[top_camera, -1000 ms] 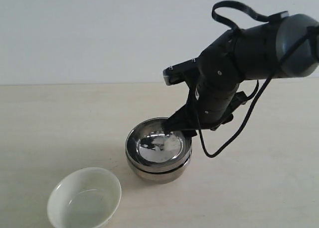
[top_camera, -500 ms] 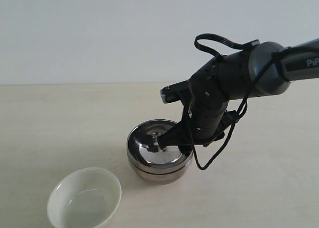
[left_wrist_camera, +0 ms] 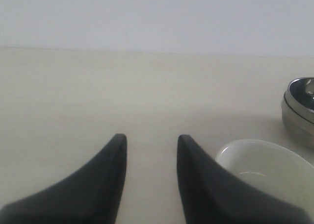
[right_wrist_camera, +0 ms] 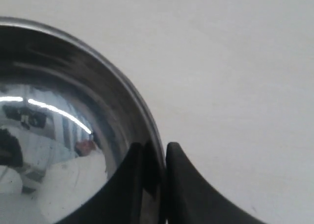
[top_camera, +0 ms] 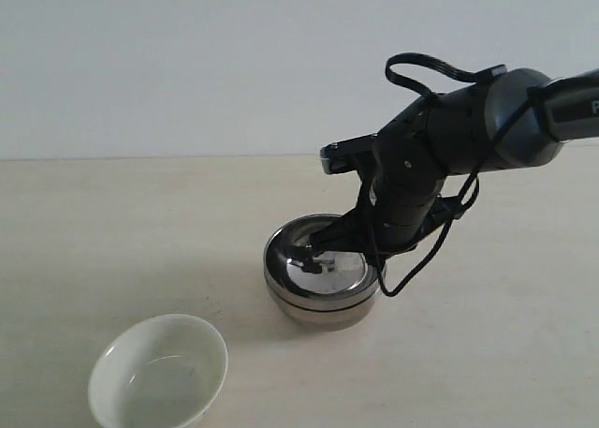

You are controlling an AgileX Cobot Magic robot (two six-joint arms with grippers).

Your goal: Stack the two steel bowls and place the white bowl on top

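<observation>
The two steel bowls [top_camera: 325, 280] sit nested as one stack on the table, right of centre. My right gripper [top_camera: 323, 250] reaches down into the stack from the right. In the right wrist view this gripper [right_wrist_camera: 156, 145] is shut on the rim of the upper steel bowl [right_wrist_camera: 73, 136], one finger inside and one outside. The white bowl [top_camera: 159, 372] stands alone at the front left, upright. My left gripper [left_wrist_camera: 149, 136] is open over bare table, with the white bowl [left_wrist_camera: 265, 167] beside it and the steel bowls [left_wrist_camera: 300, 111] farther off. The left arm is out of the exterior view.
The pale table [top_camera: 112, 231] stretches back to a plain white wall. A black cable [top_camera: 426, 259] loops down from the right arm close to the stack's right side.
My right gripper has closed onto the upper bowl's rim. The steel stack has slid to the right with it. The white bowl has not moved.
</observation>
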